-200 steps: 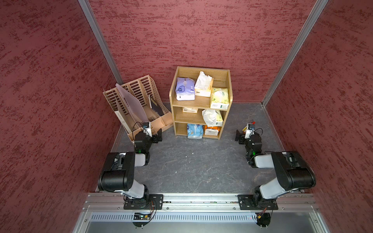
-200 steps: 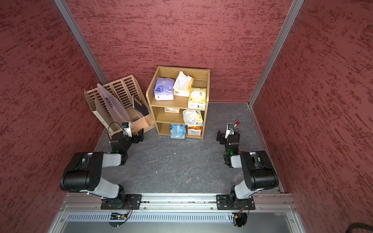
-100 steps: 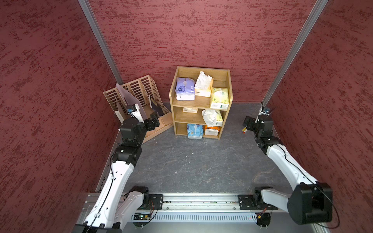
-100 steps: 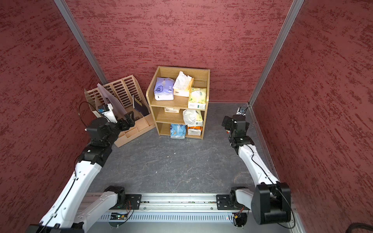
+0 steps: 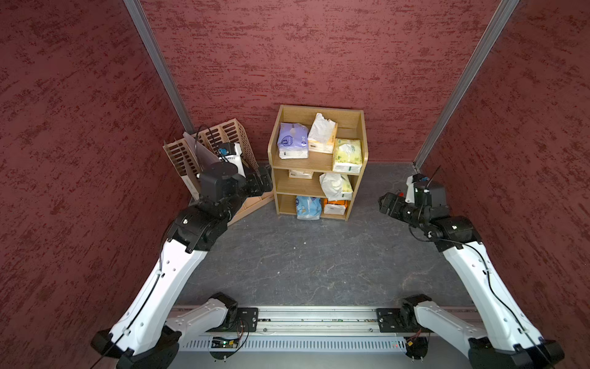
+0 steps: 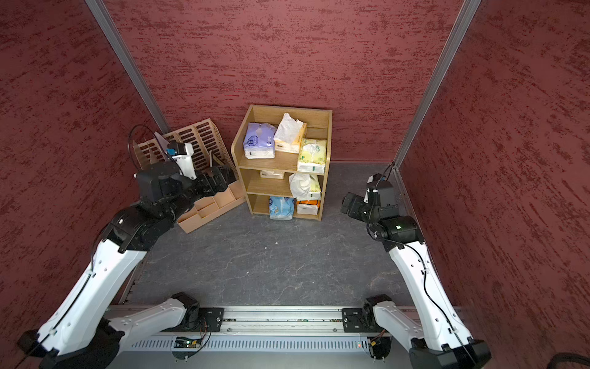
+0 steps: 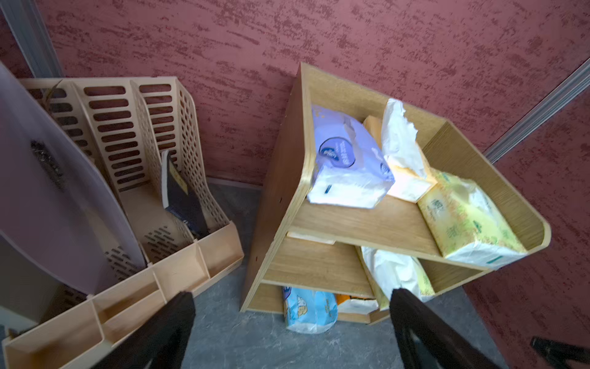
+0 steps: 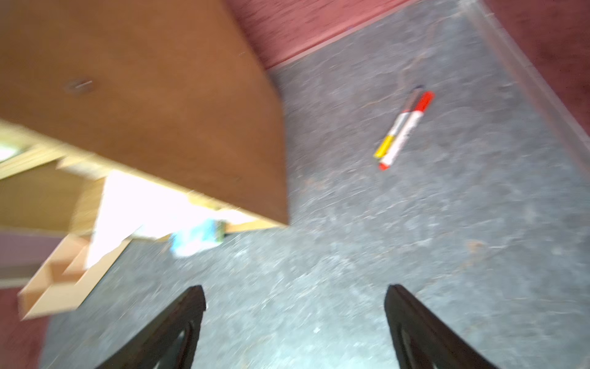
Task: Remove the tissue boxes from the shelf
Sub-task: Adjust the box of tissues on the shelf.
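the oak shelf [image 5: 300,161] stands on the grey table [image 5: 303,262] against the back wall, with seven tissue packs in it. top tier: purple pack [image 5: 292,140], orange-yellow pack [image 5: 319,147] with white tissue sticking up, yellow-green pack [image 5: 347,155]. middle tier: cream pack [image 5: 300,174] at the back, white-and-yellow pack [image 5: 336,187]. bottom tier: blue pack [image 5: 308,207], bright orange pack [image 5: 335,207]. the purple pack's round blue emblem has writing too blurred to read. the left gripper [image 7: 291,294] hangs open and empty before the shelf, beside the beige file organizer [image 7: 127,127]. the right gripper [image 8: 294,289] is open and empty, near two markers [image 8: 404,127].
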You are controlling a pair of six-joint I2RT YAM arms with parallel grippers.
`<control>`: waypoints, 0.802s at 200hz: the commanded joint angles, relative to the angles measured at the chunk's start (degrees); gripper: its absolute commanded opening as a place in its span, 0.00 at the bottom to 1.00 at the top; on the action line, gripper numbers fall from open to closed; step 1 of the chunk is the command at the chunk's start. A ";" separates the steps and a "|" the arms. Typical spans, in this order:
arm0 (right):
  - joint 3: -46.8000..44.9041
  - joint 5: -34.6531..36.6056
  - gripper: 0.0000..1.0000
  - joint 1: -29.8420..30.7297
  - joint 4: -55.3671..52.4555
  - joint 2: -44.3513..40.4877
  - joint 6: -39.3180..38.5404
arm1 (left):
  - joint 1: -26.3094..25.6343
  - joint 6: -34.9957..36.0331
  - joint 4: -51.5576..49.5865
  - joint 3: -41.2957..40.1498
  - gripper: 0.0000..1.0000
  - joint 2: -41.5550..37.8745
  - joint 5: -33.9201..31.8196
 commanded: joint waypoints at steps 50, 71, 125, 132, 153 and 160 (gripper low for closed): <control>19.82 -0.47 0.82 17.96 -7.93 8.49 4.91 | -3.67 -0.87 -8.09 18.44 1.00 12.85 0.58; 23.18 -5.25 0.80 19.95 -3.37 10.56 6.09 | -1.69 -1.92 -8.29 18.53 1.00 13.11 1.99; 33.70 -3.26 0.76 20.00 -1.03 17.06 7.30 | 5.83 -5.22 -8.41 16.69 1.00 13.77 12.76; 35.40 -2.56 0.76 19.96 -1.68 18.69 7.12 | 6.45 -5.21 -8.05 16.71 1.00 14.21 14.05; 41.89 -4.55 0.75 20.00 -1.70 23.90 7.17 | 7.59 -4.39 -9.99 20.15 1.00 16.57 17.35; 43.05 -5.97 0.75 20.00 -0.28 25.21 7.27 | 7.83 -3.71 -11.08 21.16 1.00 17.21 17.96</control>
